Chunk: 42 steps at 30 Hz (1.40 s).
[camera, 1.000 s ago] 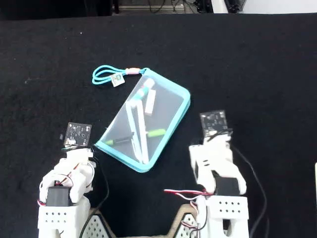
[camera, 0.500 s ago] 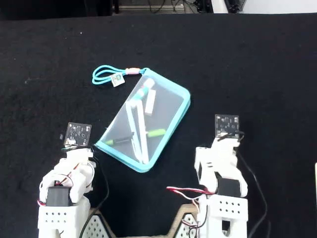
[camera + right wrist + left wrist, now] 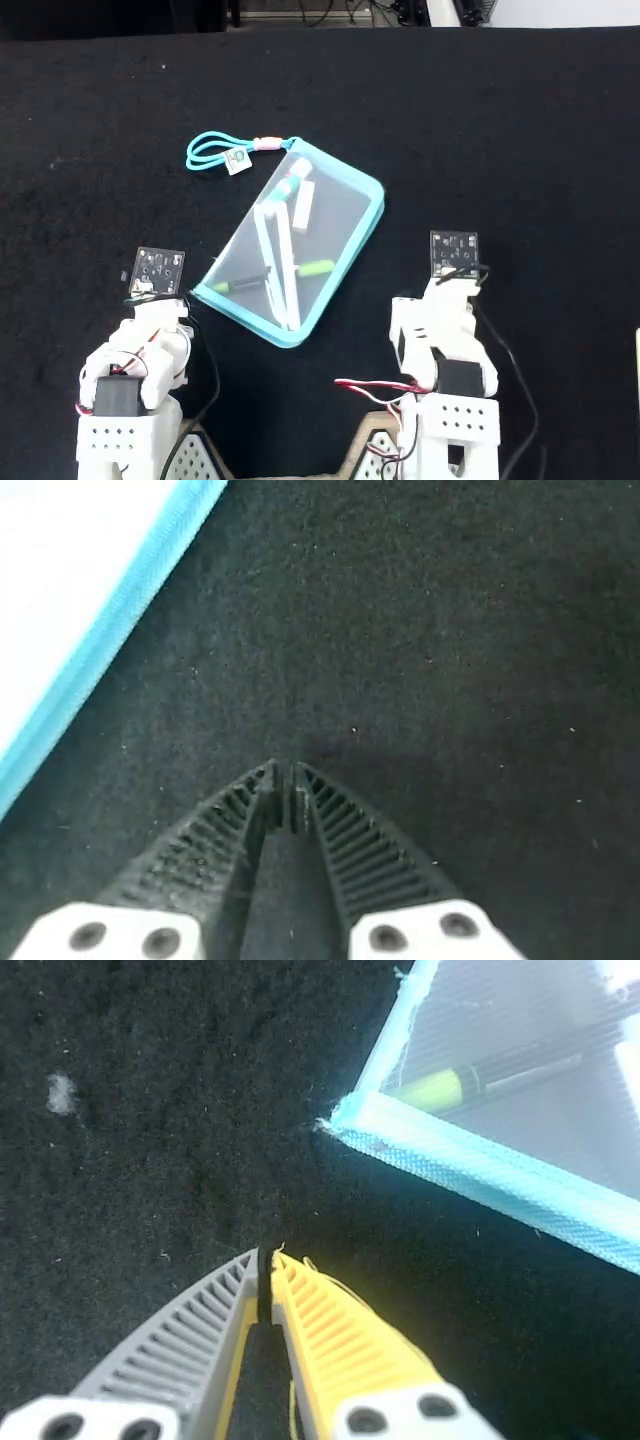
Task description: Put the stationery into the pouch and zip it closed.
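Lying unmoved on the table (image 3: pixel 520 130), the pouch (image 3: pixel 340 215) holds the stationery (image 3: pixel 280 250); the right end effector (image 3: pixel 284 782), closed and empty, has drawn back from its edge, the left end effector (image 3: pixel 268 1265) stays closed by its corner

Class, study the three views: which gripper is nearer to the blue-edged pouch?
Left. The left gripper sits just off the pouch's corner, not touching; the right gripper sits farther out, off its long edge.
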Available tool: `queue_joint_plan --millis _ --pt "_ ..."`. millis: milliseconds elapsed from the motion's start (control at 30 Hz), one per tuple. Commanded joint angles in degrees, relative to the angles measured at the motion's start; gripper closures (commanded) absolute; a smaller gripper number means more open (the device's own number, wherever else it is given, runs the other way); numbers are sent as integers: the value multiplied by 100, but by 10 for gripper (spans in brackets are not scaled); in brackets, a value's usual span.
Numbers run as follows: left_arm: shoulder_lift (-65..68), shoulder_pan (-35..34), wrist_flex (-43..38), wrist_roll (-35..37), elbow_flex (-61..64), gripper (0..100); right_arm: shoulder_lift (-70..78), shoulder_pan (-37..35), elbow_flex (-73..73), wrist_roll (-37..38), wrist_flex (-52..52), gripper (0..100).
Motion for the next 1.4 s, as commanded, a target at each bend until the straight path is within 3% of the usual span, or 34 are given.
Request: queue_joint_plan --millis 0,567,933,1367 --pt "-53 57 35 -26 127 970 -92 -35 -4 -53 35 987" --pt "-53 57 35 -26 127 970 -127 -44 -4 -18 35 987" --pt "-53 57 35 -26 127 970 -1886 -9 -48 -9 44 987" --pt "-53 57 35 -26 127 970 -2299 -35 -66 -9 387 987"
